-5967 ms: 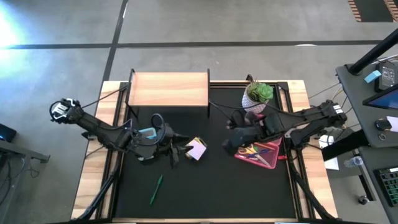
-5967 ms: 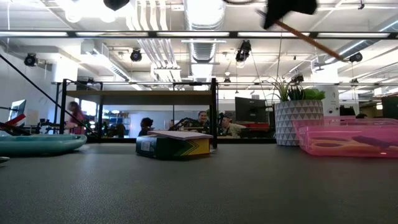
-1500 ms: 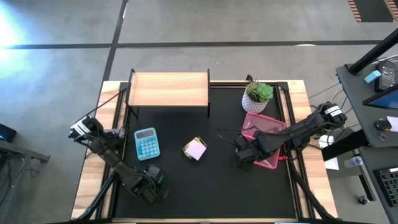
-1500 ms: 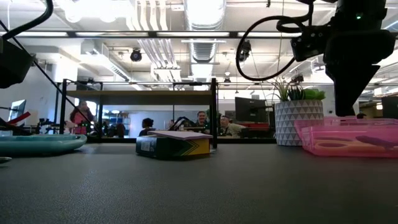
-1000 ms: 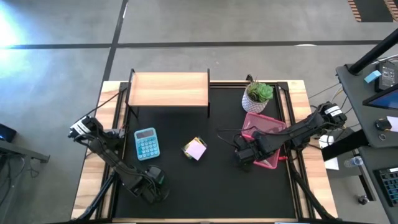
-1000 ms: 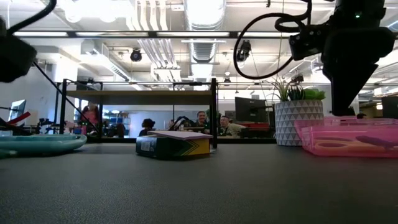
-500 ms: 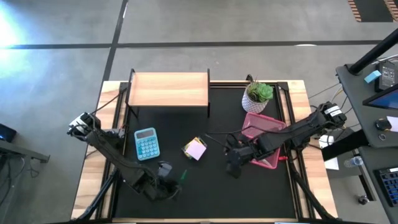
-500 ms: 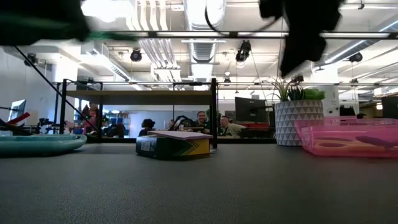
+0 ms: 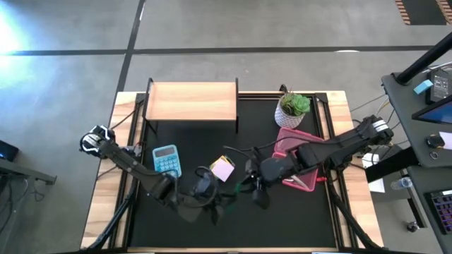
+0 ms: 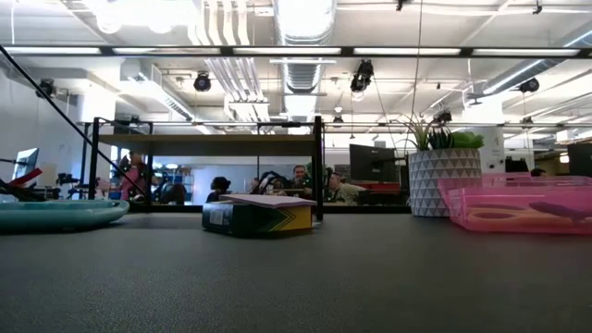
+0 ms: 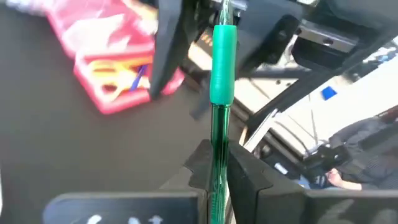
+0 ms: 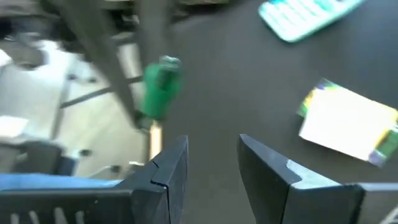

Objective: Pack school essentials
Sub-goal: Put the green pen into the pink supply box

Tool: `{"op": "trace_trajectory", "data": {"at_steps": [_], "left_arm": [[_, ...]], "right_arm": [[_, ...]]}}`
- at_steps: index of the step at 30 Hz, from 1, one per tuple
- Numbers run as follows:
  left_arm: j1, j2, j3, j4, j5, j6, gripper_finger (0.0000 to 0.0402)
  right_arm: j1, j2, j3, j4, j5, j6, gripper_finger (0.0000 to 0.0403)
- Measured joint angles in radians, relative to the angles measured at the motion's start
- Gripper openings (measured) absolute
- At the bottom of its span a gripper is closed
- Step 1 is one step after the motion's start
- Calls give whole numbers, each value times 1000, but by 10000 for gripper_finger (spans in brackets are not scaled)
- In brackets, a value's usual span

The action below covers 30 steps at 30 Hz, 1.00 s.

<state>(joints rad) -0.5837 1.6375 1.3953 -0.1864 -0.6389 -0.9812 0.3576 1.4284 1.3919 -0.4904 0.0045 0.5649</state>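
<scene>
A green pen [image 11: 222, 62] is up in the air over the near middle of the black mat, with my left gripper [image 9: 224, 200] shut on it. Its thick green end [image 12: 160, 84] points at my right gripper [image 9: 256, 193], which hovers open just to its right with nothing between the fingers. The pink tray [image 9: 300, 159] at the right holds yellow-handled scissors [image 11: 111, 76] and other stationery. A sticky-note block [image 9: 223, 169] lies flat on the mat at mid-table. Neither gripper shows in the low view. My left gripper pinches the pen's see-through green barrel [image 11: 217, 155] between its two fingers. The pen lies along the fingers, and its thick green end juts out past the tips toward the table's right. It is lifted clear of the mat.
A teal calculator [image 9: 167, 161] lies left of the block. A potted plant [image 9: 293, 107] stands behind the tray, and a wooden shelf [image 9: 191, 101] stands at the far edge. Bare mat lies along the near edge.
My left gripper has come up from the near left of the mat with the green pen and carried it right, toward my right gripper. My right gripper has left the tray's near corner, risen, and gone left and nearer to meet it.
</scene>
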Motion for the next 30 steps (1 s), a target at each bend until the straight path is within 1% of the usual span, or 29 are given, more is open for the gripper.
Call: {"op": "trace_trajectory", "data": {"at_steps": [5, 7, 11, 16, 18, 21, 24, 30], "left_arm": [[7, -6, 64, 13, -45, 171, 10], [11, -17, 83, 11, -53, 249, 10], [35, -44, 108, 19, -56, 350, 9], [48, -79, 105, 21, -56, 398, 9], [48, -87, 107, 22, -56, 416, 9], [48, -99, 110, 22, -56, 435, 9], [57, -105, 110, 25, -56, 463, 9], [99, -105, 110, 39, -55, 473, 9]], "right_arm": [[0, -2, 93, -54, -168, -39, 128], [2, -2, 120, -68, -189, -41, 128], [1, -6, 149, -36, -185, -42, 128], [-26, -32, 194, -31, -176, -59, 128], [-41, -55, 209, -37, -145, -65, 133], [-66, -85, 225, -54, -88, -85, 150], [-80, -97, 225, -21, -58, -93, 175], [-81, -82, 225, 56, -49, -113, 221]]}}
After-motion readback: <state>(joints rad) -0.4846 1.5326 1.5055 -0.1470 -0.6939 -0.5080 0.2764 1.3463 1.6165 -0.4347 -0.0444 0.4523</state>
